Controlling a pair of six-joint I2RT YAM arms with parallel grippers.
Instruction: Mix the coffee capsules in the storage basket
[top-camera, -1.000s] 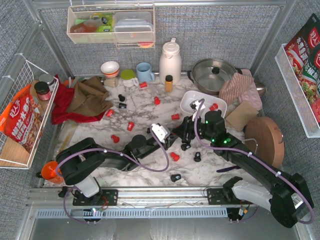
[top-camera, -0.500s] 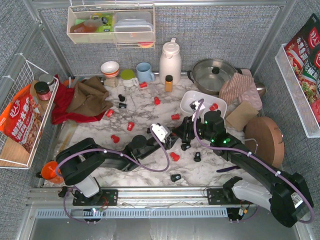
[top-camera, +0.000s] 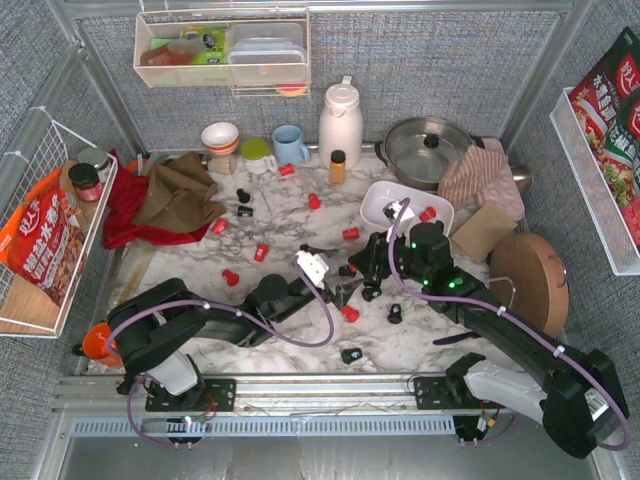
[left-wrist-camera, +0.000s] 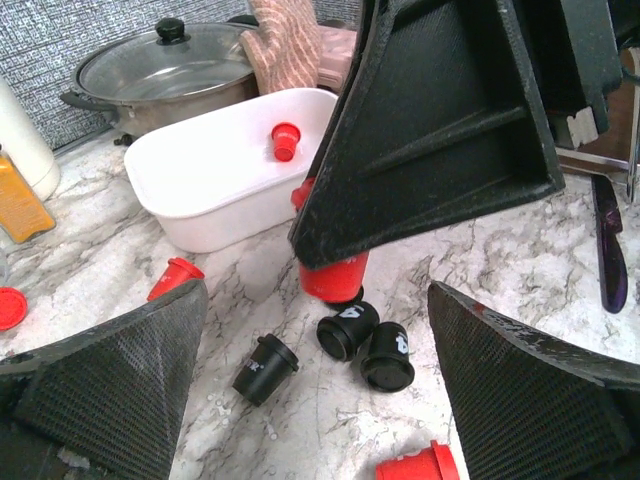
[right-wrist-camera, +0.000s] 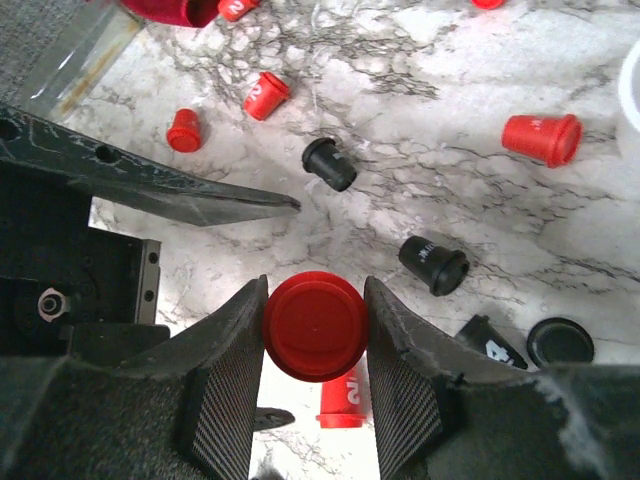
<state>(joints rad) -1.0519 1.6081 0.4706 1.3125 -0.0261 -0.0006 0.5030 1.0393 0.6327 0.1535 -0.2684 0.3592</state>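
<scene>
Red and black coffee capsules lie scattered over the marble table. My right gripper (right-wrist-camera: 313, 335) is shut on a red capsule (right-wrist-camera: 313, 325), held well above the table left of the storage basket (top-camera: 385, 190). That white basket (left-wrist-camera: 210, 225) holds one red capsule (left-wrist-camera: 285, 140). My left gripper (left-wrist-camera: 320, 400) is open wide with the held red capsule between its fingers and faces the right gripper (top-camera: 368, 272). Three black capsules (left-wrist-camera: 347, 330) lie on the table ahead of it, under the held red capsule (left-wrist-camera: 335, 275). In the top view the left gripper (top-camera: 340, 272) sits mid-table.
A lidded pot (top-camera: 425, 148), a white thermos (top-camera: 340, 120) and an amber bottle (top-camera: 338, 166) stand at the back. A red and brown cloth (top-camera: 165, 200) lies back left. A round wooden board (top-camera: 530, 280) is at the right, and a wire rack (top-camera: 40, 230) hangs left.
My left gripper has gone from partly open to wide open and shifted slightly. The right gripper has stayed still, shut on its red capsule.
</scene>
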